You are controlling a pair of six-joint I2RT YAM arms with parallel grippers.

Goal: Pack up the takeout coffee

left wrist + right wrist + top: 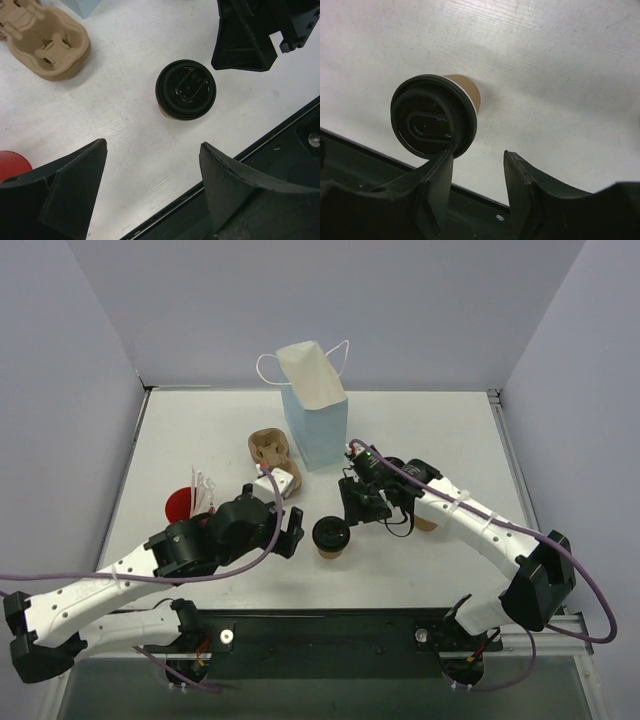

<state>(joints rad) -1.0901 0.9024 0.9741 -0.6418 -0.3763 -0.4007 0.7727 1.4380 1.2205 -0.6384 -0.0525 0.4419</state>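
Note:
The brown paper takeout coffee cup (331, 536) with a black lid stands upright on the table between my two grippers. It also shows in the left wrist view (185, 90) and the right wrist view (434, 116). A red cup (182, 505) sits left of my left arm, its edge (12, 165) showing beside the left finger. My left gripper (294, 530) (153, 145) is open and empty, just left of the brown cup. My right gripper (352, 512) (477, 155) hangs just above and right of it, jaws apart with nothing between them; one finger overlaps the lid's rim in view.
A light blue paper bag (315, 425) with white handles stands open at the back centre. The tan pulp cup tray (270, 450) (42, 40) lies to the left of it. Something tan (427, 524) peeks from under the right arm. A black rail (330, 625) runs along the near edge.

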